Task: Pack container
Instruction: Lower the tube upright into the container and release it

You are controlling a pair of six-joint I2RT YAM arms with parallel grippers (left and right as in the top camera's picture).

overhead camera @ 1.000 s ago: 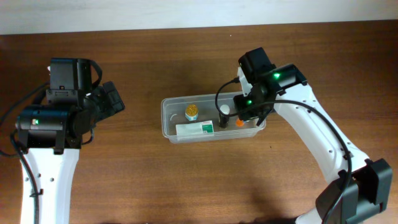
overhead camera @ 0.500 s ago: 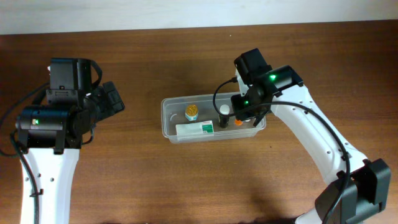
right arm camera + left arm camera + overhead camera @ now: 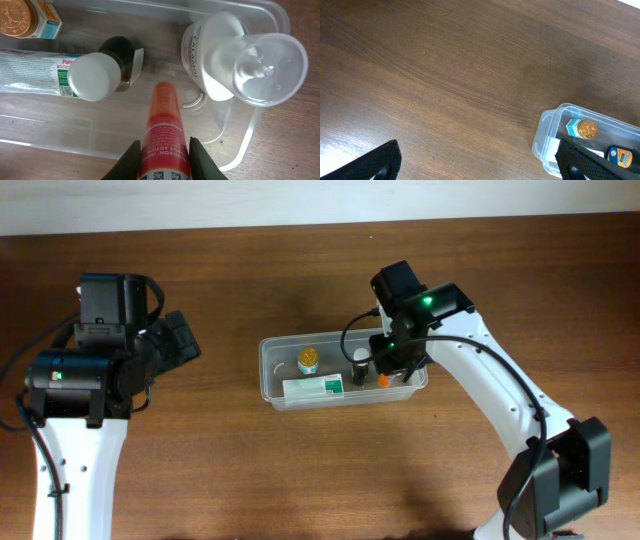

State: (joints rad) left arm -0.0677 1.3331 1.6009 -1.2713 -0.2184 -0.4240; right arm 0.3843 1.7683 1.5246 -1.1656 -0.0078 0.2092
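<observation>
The container [image 3: 266,370], a clear rimmed tub, sits mid-table. Inside it lie a gold-lidded jar [image 3: 309,361], a white toothpaste box [image 3: 313,388] and a dark bottle with a white cap [image 3: 360,360]. My right gripper [image 3: 395,365] hovers over the tub's right end. In the right wrist view it [image 3: 164,162] is shut on a red-orange tube [image 3: 164,130] that points down into the container [image 3: 250,142], between the dark bottle [image 3: 100,75] and a white bottle with a clear cap [image 3: 240,65]. My left gripper [image 3: 180,340] stands open over bare table, left of the tub.
In the left wrist view the container's corner [image 3: 545,142] with the gold-lidded jar [image 3: 587,129] shows at the lower right, and the wide-apart fingers [image 3: 380,162] hang over brown wooden table. A pale wall edge runs along the table's far side.
My right arm has come down a little over the container's right end, still holding the tube. The left arm has not moved.
</observation>
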